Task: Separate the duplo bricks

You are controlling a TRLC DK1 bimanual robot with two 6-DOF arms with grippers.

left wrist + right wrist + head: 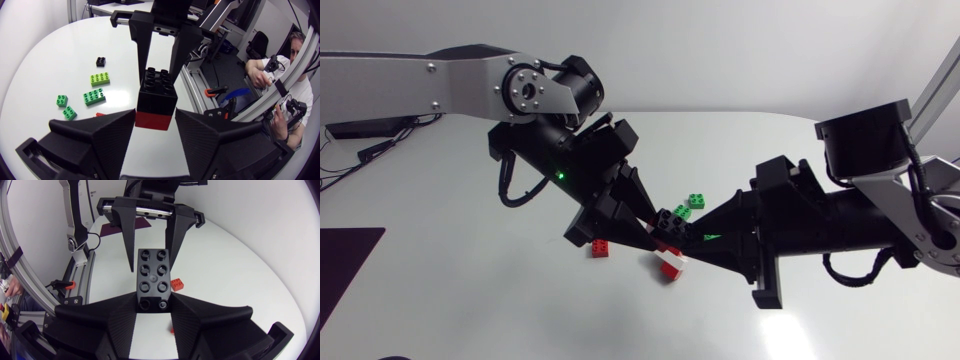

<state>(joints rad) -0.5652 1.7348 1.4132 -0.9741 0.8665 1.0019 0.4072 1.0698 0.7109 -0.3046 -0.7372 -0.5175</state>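
A black brick (152,277) with a red brick (155,120) stuck to it hangs above the table (470,300) between my two grippers. My right gripper (154,302) is shut on one end of the black brick (670,222). From the opposite side, my left gripper (155,114) has both fingers against the sides of the red end. In the head view the left gripper (655,228) and right gripper (688,236) meet nose to nose at the table's middle. A red-and-white piece (670,265) shows just below them.
A loose red brick (601,247) lies beside the left gripper. Green bricks (695,203) lie just behind the grippers. In the left wrist view, several green bricks (94,96), a light green one (100,78) and a small black one (100,61) are scattered. A dark mat (345,260) lies at the left edge.
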